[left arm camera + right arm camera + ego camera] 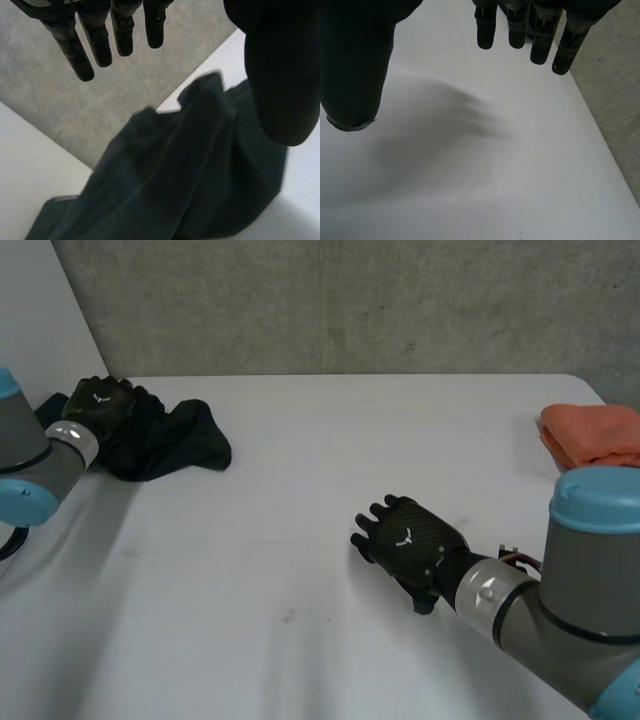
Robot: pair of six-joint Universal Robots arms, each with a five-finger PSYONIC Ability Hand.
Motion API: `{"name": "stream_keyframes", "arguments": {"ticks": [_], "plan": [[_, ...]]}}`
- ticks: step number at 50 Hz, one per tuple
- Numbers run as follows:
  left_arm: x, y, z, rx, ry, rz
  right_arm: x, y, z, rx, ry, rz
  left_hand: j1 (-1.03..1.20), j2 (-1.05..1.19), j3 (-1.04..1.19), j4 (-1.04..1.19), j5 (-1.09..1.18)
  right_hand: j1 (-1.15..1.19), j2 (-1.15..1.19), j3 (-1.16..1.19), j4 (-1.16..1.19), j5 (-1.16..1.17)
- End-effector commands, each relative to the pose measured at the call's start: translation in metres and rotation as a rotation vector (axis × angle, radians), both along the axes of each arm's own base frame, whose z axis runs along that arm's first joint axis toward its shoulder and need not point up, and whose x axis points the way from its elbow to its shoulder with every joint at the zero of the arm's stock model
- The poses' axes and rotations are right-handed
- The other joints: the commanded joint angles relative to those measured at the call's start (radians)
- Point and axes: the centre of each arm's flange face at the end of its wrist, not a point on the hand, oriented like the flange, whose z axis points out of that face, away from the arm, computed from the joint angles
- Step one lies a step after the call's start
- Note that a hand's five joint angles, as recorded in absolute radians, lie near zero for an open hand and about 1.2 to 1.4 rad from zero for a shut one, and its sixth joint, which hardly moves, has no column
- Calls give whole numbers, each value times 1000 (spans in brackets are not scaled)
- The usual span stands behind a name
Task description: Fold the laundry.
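A crumpled dark garment lies at the far left corner of the white table. My left hand hovers over its left part, open; in the left wrist view its straight fingers and thumb hang above the dark garment without touching it. My right hand rests low over bare table at the middle right, open, with straight fingers and thumb holding nothing.
A folded orange cloth lies at the table's far right edge. A grey wall stands behind the table and a white panel at the far left.
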Motion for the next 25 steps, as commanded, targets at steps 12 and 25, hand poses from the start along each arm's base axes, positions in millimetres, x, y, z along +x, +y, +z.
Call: {"name": "stream_keyframes", "arguments": {"ticks": [12,25], "plan": [[38,-55,-62,-52,-62,28,-27,2,-12,-6,-12,-84,297,260,262,257,272,-28,-46,-39,-61,-68],[0,-42,-16,-183,-25,100,-36,-8,-9,-19,-18,-128,1196,1159,1161,1155,1171,-28,-46,-39,-61,-68]]}}
